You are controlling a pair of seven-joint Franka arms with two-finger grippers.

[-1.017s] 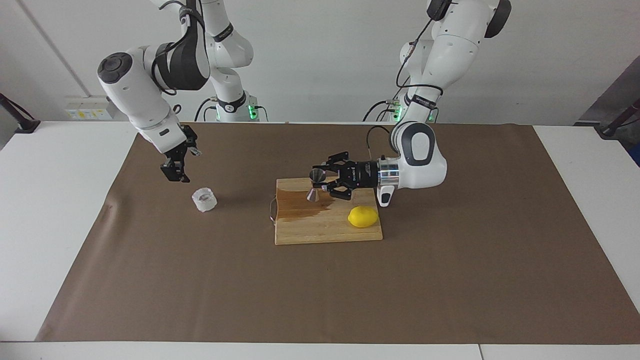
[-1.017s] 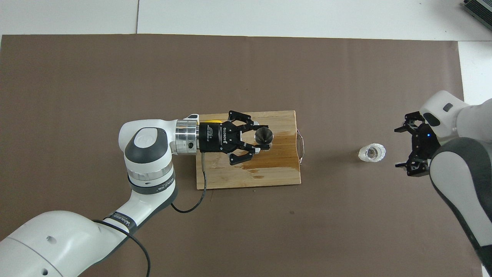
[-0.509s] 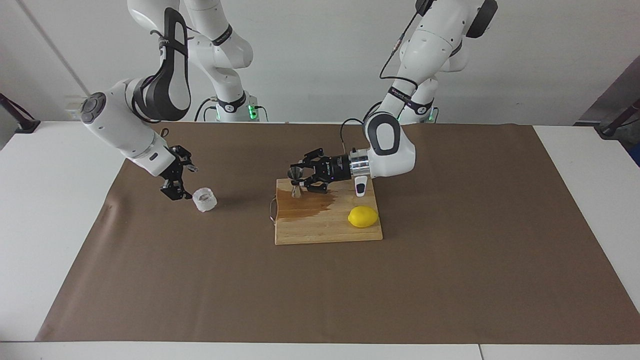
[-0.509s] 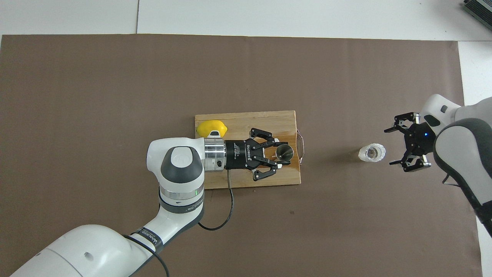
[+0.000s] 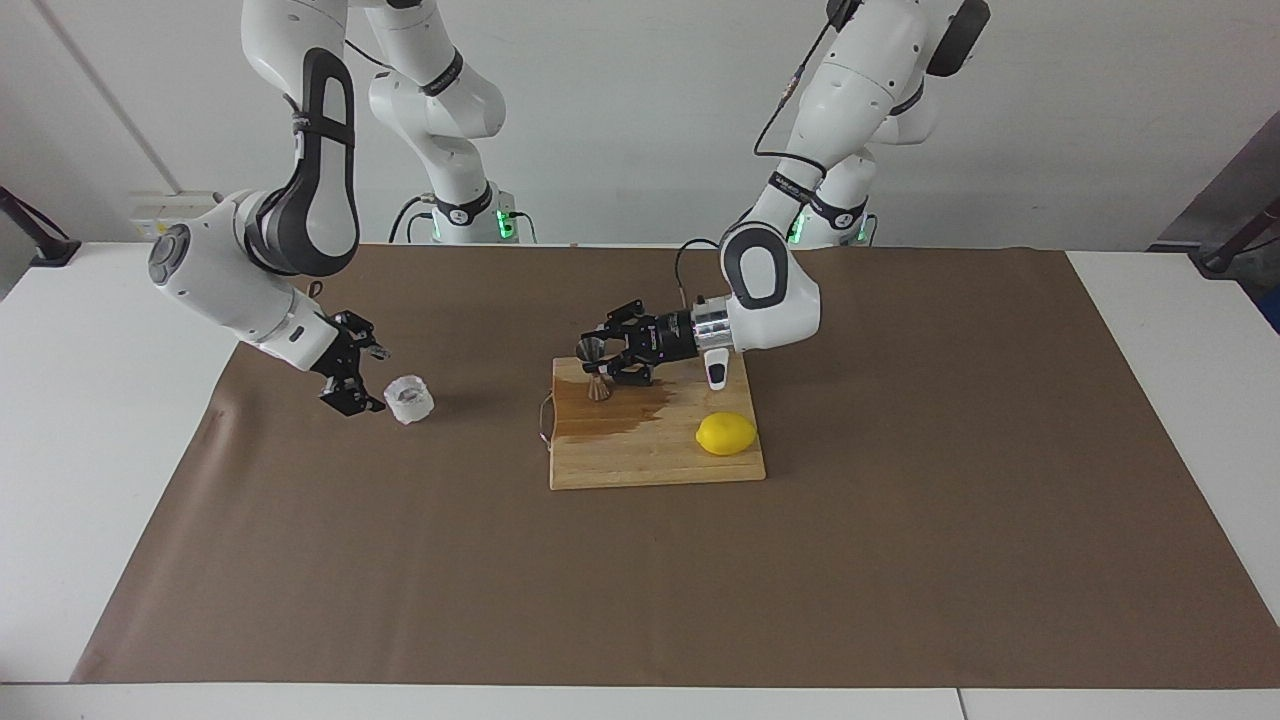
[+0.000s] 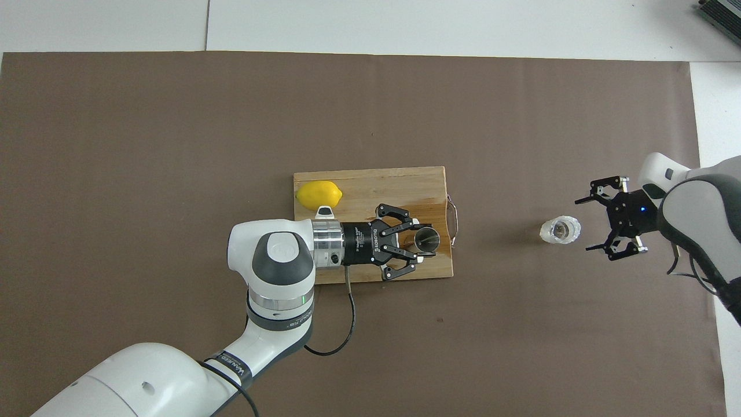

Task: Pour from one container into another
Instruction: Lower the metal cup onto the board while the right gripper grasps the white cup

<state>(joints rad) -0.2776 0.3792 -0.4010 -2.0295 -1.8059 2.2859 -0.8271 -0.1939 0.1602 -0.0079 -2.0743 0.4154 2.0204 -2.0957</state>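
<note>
**Right jaws spread beside tumbler, not yet gripping**

Glass tumbler (image 5: 409,398) upright on brown mat (image 5: 900,560), toward right arm's end of tabletop (image 5: 80,400), well apart from cutting board (image 5: 650,460). Right gripper (image 5: 352,378) just beside tumbler on side away from board, jaws wide open, axis steep, mouth facing mostly down; short move across and down should bracket it. Steel jigger (image 5: 594,368) upright on wet board corner, clamped at waist by left gripper (image 5: 612,362). Lemon (image 5: 726,433) on board, clear of path. Mat flat, room ample.
</note>
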